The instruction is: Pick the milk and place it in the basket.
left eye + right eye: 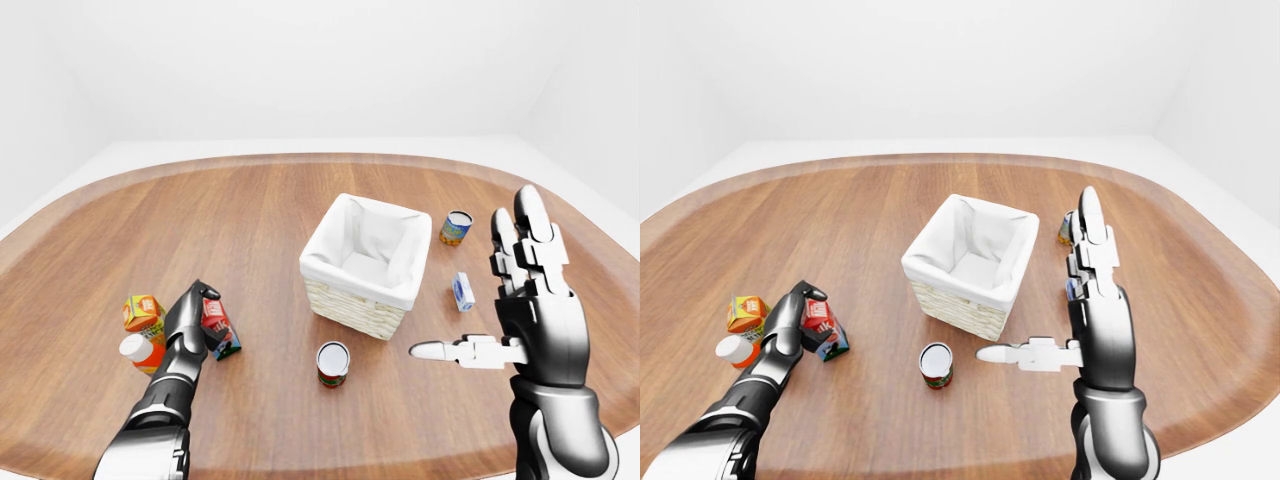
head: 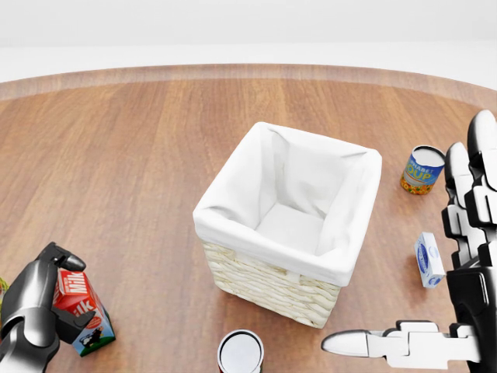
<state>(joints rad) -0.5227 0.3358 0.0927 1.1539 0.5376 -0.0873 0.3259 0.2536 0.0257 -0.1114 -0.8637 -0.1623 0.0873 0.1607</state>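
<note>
The milk carton [image 2: 84, 305], red and white with a blue base, stands tilted on the wooden table at the bottom left of the head view. My left hand [image 2: 76, 289] has its fingers curled over the carton's top and its thumb against the side, shut on it. The wicker basket [image 2: 260, 281] with a white cloth lining sits in the middle and holds nothing. My right hand [image 1: 1040, 280] hovers open to the right of the basket, fingers upright and thumb pointing left, holding nothing.
A soup can [image 2: 420, 171] and a small blue-and-white carton [image 2: 428, 260] lie right of the basket. A red-labelled can [image 2: 241, 353] stands below it. An orange carton [image 1: 143, 312] and a white-capped orange bottle [image 1: 139, 350] sit left of the milk.
</note>
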